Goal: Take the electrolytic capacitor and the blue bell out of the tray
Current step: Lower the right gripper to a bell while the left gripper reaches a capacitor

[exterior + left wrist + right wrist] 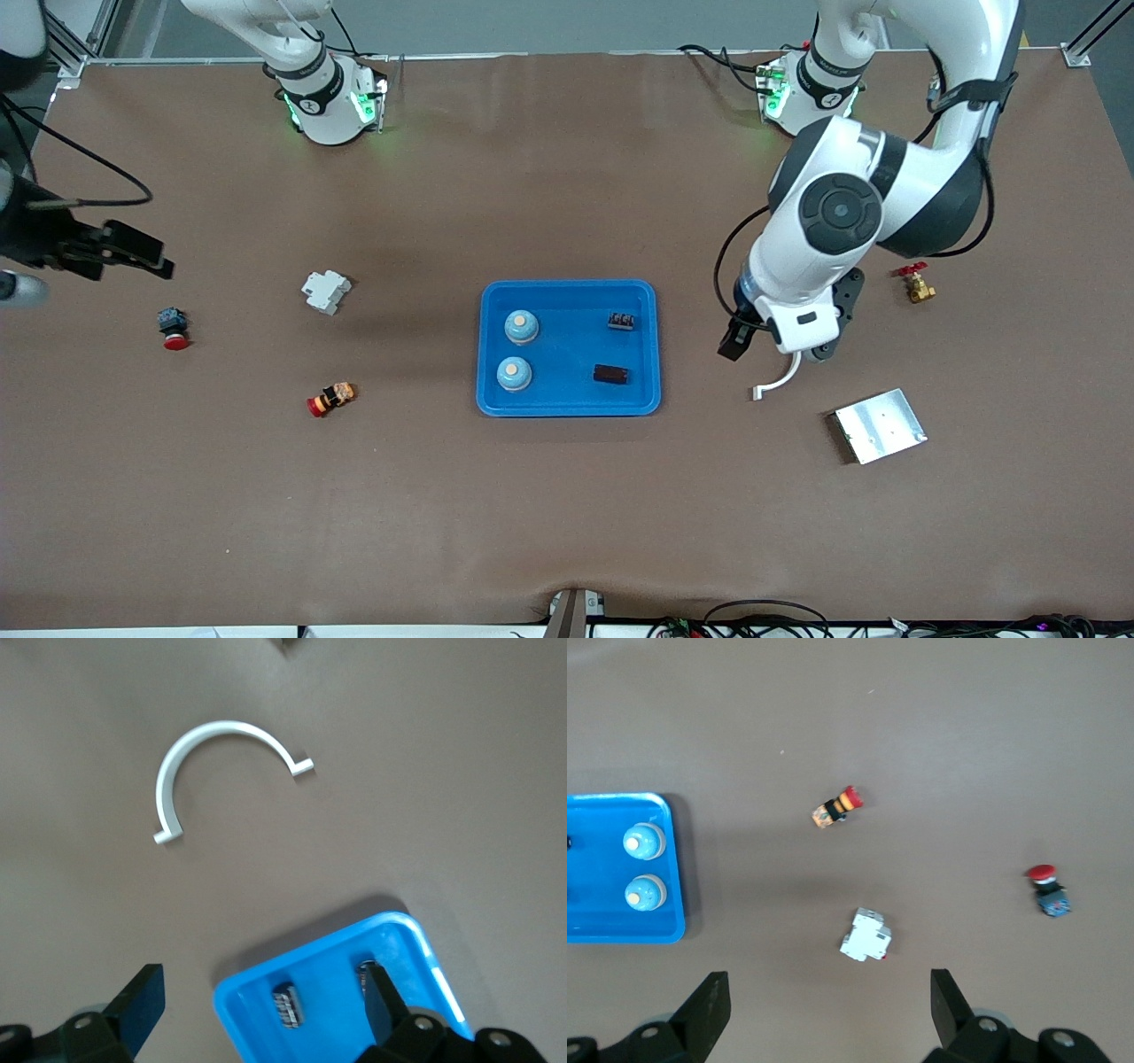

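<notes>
Your left gripper [740,341] hangs open just beside the tray [569,406]; two blue bells [521,326] inside. Right gripper [133,250] open, moving.

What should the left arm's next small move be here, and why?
Probably shift the left end effector over the tray toward the dark capacitor. Its fingers are open and empty, it hangs just off the tray's rim, and both blue bells sit in the tray.
</notes>
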Available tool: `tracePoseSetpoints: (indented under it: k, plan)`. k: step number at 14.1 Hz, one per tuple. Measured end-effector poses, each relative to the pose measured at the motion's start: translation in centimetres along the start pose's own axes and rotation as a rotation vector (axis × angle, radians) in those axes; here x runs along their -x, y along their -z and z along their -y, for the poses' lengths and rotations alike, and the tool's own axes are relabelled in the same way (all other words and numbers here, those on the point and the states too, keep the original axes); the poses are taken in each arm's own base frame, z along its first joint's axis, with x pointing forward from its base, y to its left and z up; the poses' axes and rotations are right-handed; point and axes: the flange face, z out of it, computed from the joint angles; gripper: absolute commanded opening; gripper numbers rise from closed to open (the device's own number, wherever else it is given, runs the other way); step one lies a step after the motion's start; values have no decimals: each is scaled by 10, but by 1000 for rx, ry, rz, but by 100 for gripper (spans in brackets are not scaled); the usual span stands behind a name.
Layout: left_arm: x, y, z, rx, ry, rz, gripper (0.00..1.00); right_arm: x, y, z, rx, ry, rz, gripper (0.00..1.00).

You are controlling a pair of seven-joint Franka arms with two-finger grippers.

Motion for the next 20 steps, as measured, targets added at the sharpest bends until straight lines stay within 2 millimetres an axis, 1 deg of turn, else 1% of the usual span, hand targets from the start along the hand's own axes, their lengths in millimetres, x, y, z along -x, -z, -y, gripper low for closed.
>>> tracePoseSetpoints:
  k: [1,3,4,7,8,11,13,14,17,20]
  plan:
    - [7,-7,-7,-2,24,2,100,-8,-18,17,1,-6,8,100]
    - [16,-21,-18,1,45,6,100,-22,-57,63,7,-39,18,100]
    - [20,-28,-22,2,57,8,100,-24,-76,86,11,-53,24,100]
    - [22,-50,-34,31,166,18,100,-23,-125,153,47,-105,35,100]
    - [22,-56,-38,40,196,21,100,-22,-138,170,73,-118,33,100]
    - [25,-76,-46,46,236,27,100,-22,-173,205,89,-213,24,100]
    - [34,-92,-52,43,259,31,100,-17,-200,237,96,-254,22,100]
    - [39,-99,-56,42,273,32,100,-13,-213,250,101,-258,25,100]
    - [57,-121,-65,45,292,8,100,-10,-240,271,97,-252,29,100]
    - [84,-142,-66,47,277,-18,100,-3,-269,297,90,-259,32,100]
